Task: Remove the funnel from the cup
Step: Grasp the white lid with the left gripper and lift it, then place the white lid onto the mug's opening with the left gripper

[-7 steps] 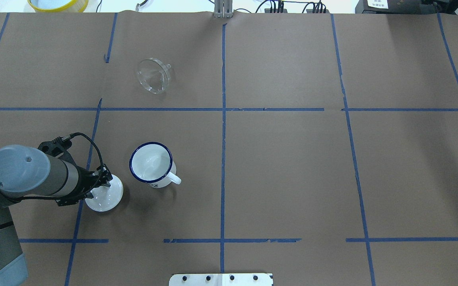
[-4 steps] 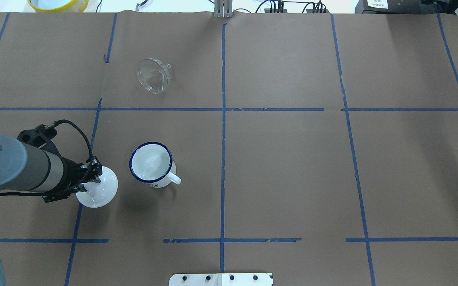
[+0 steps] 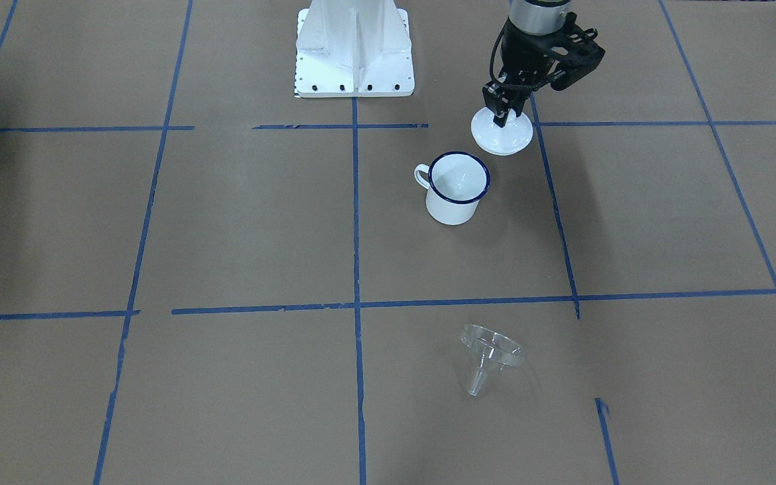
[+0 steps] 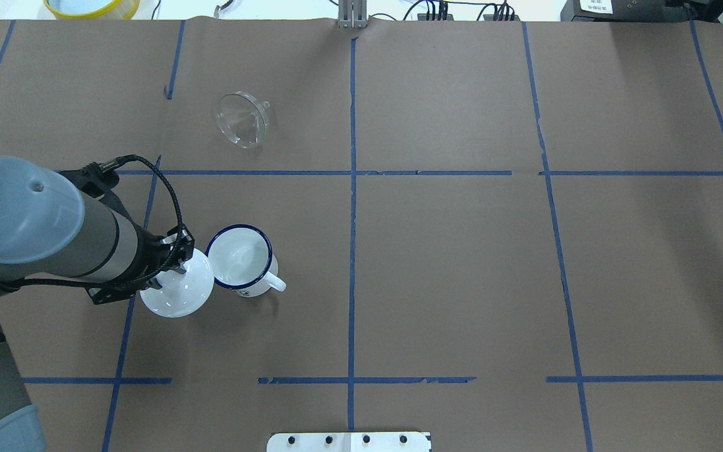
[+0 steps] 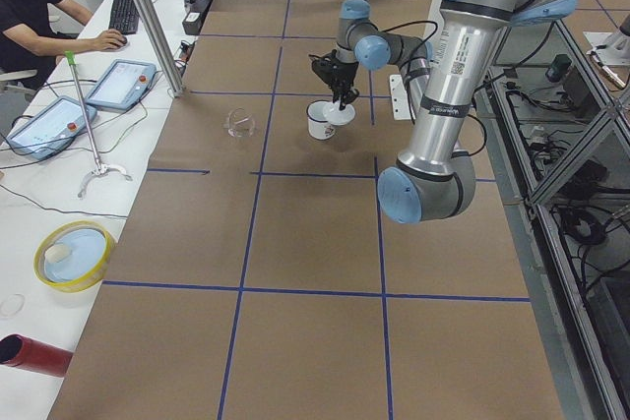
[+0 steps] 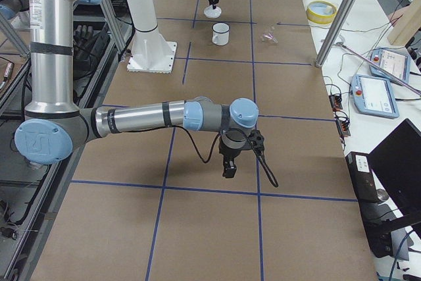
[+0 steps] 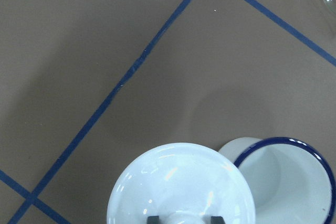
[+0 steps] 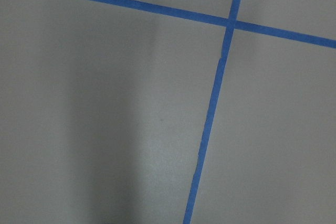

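Funnel (image 4: 242, 119) lying on table, well apart from left jaws, seemingly closed on white lid (image 4: 179, 294) beside cup (image 4: 238, 257)

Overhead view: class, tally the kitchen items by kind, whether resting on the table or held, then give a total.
clear funnel: 1
white mug: 1
white lid: 1
Total: 3
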`<control>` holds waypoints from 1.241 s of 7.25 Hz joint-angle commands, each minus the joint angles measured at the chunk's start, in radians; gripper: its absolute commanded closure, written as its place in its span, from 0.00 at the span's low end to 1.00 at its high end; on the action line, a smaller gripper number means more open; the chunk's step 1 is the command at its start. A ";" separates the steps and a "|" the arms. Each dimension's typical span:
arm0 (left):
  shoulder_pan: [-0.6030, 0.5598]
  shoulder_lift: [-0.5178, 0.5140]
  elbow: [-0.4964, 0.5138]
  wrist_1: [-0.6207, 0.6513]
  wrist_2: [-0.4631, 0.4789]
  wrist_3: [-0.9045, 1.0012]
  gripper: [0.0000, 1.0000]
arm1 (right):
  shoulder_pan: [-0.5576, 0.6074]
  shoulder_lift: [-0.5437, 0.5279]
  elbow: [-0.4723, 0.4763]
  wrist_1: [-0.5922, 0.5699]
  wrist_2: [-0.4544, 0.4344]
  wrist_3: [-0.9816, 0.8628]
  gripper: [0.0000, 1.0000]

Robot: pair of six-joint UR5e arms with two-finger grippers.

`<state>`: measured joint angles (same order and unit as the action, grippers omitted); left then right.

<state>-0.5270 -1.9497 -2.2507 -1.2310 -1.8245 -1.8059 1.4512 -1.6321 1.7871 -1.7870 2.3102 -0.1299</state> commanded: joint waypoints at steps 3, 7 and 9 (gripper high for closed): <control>-0.016 -0.147 0.209 -0.060 -0.004 0.057 1.00 | 0.000 0.000 0.000 0.000 0.000 -0.001 0.00; -0.028 -0.150 0.273 -0.140 -0.030 0.060 1.00 | 0.000 0.000 0.000 0.000 0.000 -0.001 0.00; -0.028 -0.149 0.272 -0.140 -0.029 0.060 1.00 | 0.000 0.000 0.000 0.000 0.000 -0.001 0.00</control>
<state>-0.5552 -2.0997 -1.9794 -1.3706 -1.8533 -1.7458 1.4512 -1.6322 1.7871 -1.7871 2.3102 -0.1304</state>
